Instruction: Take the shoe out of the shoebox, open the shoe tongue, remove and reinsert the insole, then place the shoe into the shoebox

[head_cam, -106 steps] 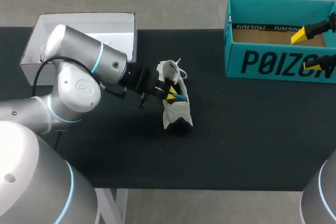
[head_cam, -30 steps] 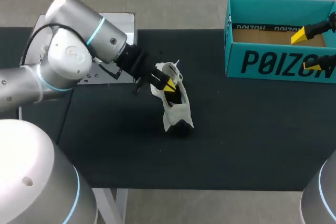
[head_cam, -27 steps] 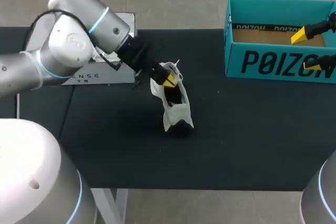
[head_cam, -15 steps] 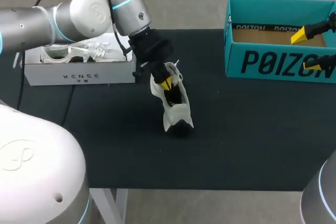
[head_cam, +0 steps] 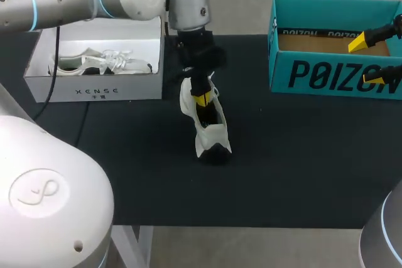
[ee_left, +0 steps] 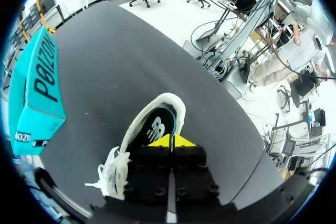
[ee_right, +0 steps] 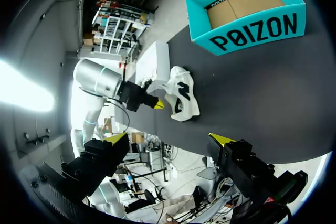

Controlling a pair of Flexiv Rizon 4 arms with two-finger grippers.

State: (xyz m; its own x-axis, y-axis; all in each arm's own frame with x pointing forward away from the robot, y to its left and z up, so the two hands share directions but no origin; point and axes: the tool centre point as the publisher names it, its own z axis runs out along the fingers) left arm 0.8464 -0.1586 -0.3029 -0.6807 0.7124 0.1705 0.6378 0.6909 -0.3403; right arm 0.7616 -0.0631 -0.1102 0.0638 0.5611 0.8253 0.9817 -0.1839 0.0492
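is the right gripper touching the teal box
Apart. The right wrist view shows the right gripper open in the air, with the teal box far ahead of it.

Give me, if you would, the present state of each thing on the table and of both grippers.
Shoe: on the table, outside both boxes, insole inside.
Teal shoebox: open, empty.
White shoebox: open, holding a second shoe.
Left gripper: shut, tips at the shoe's opening.
Right gripper: open, holding nothing.
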